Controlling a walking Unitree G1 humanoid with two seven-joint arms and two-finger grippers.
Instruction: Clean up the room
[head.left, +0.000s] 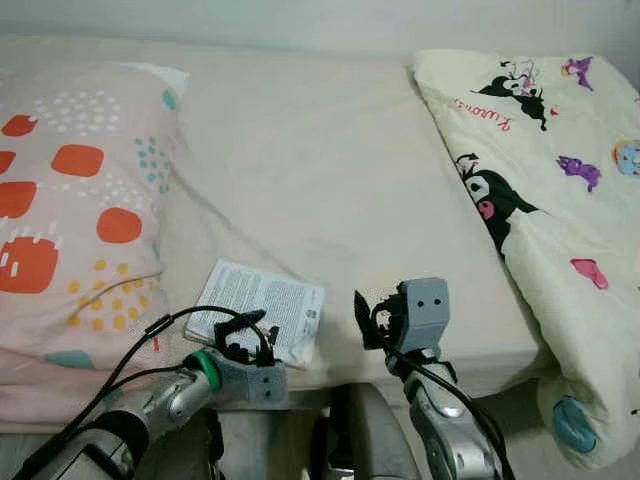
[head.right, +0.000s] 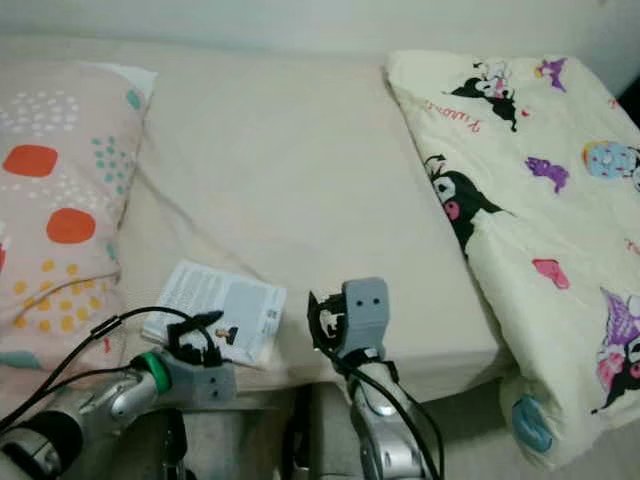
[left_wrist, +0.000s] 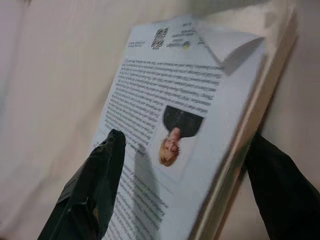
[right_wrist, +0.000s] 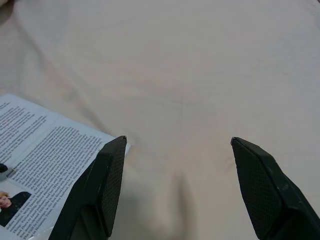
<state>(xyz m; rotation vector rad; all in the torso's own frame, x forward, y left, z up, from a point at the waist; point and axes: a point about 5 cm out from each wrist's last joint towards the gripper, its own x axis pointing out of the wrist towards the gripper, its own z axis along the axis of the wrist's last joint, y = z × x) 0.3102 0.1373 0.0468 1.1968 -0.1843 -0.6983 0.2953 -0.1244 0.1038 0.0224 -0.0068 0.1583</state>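
My left jaws (left_wrist: 180, 195) are spread around the near corner of the book (head.left: 262, 307), one finger lying on the printed back cover and the other down past the page edges on the open side; they straddle it but I can't call that a clenched hold yet, since the finger on the cover looks to rest there without pressing. The book lies flat on the bed (head.left: 330, 180) near its front edge, just beside the patterned pillow (head.left: 75, 200) and well apart from the cartoon quilt (head.left: 560, 180) on the far side of it. My right jaws (right_wrist: 175, 190) are released, hovering over bare sheet just beside the book's other near corner. The risk I see is in the bite: the top corner of the cover is already curling up, so if I close on the cover and a few pages alone, the block will sag open and slide out as I lift. The soft mattress could also let the lower finger dig into the sheet and drag fabric along. The cable (head.left: 150, 335) looping by my left wrist may snag.
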